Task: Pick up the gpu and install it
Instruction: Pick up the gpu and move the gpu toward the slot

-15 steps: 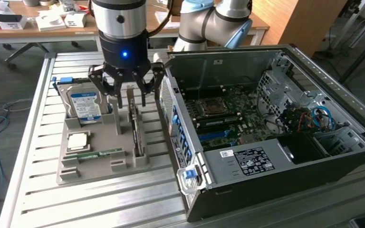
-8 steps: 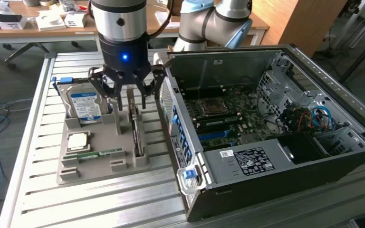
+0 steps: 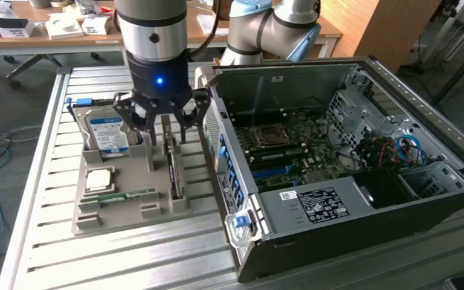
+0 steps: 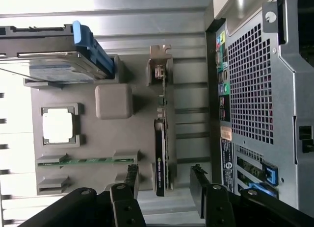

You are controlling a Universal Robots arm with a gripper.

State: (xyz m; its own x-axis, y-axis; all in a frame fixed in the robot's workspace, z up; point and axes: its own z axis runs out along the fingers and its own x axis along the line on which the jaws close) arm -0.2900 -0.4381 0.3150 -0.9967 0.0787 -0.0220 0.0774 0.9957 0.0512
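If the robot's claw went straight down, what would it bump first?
Probably the gpu, standing on edge in the grey tray. The open gripper hangs right above it, with its fingers either side. Depth is unclear, so the fingertips might reach the tray first.

Hidden in the exterior view behind the black multi-link gripper (image 3: pixel 161 136): far end of the thin dark grey-black gpu card (image 3: pixel 173 175) standing on edge. Cut off by the wrist view's edge: silver hard drive with blue-white label (image 4: pixel 49 65), perforated grey metal computer case (image 4: pixel 274 89). Too small to read: print on the white sticker (image 3: pixel 321 205) on that case.
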